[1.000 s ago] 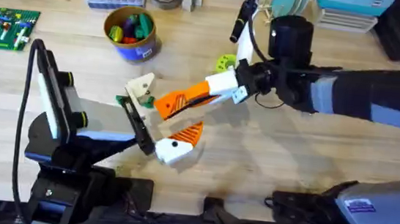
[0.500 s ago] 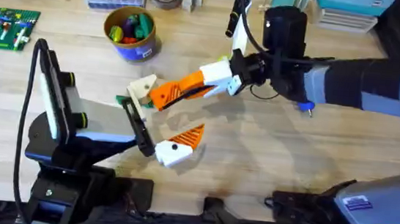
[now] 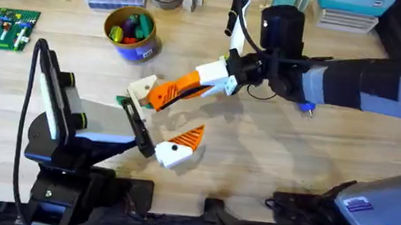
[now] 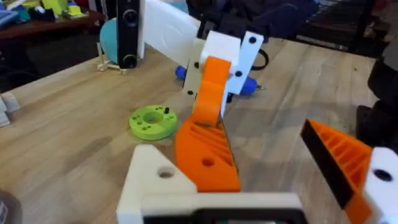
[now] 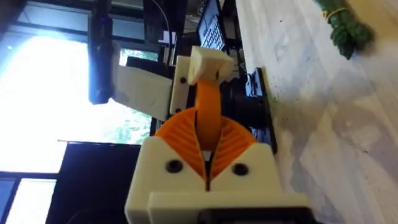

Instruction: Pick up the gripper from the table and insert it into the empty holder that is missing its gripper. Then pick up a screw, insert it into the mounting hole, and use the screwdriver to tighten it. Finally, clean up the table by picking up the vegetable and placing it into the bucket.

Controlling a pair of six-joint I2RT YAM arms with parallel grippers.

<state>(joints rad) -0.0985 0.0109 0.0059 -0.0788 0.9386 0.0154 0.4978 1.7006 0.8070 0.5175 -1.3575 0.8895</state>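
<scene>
Moved since a second ago: the right gripper (image 3: 197,85) has carried the orange finger (image 3: 167,94) leftward and a little away from the arm bases, until its free end met the empty mount (image 3: 141,88).
Left gripper (image 3: 159,120): nearest the bases and spread wide. One side is the fitted finger (image 3: 187,135) on its white block, the other is the bare mount.
Empty mount: in the left wrist view the mount (image 4: 155,177) has the orange finger (image 4: 205,152) lying against its inner face. Whether the finger is fully seated I cannot tell.
Orange finger: off the table, its long axis sloping from the mount up and back towards the right gripper.
Right gripper: pressed together on the far end of the orange finger. In the right wrist view the two ribbed pads (image 5: 233,146) pinch it from both sides, and the mount (image 5: 210,62) sits straight beyond the finger's tip.
Key relation: the mount lies dead ahead of the right gripper, along the finger's own length, so any further push would run along that line. The right arm does the work and the left one only offers the mount.
Vegetable (image 3: 122,101): on the table just beside the mount, on its left.
Bucket (image 3: 131,32): farther back, well apart from the vegetable.
</scene>
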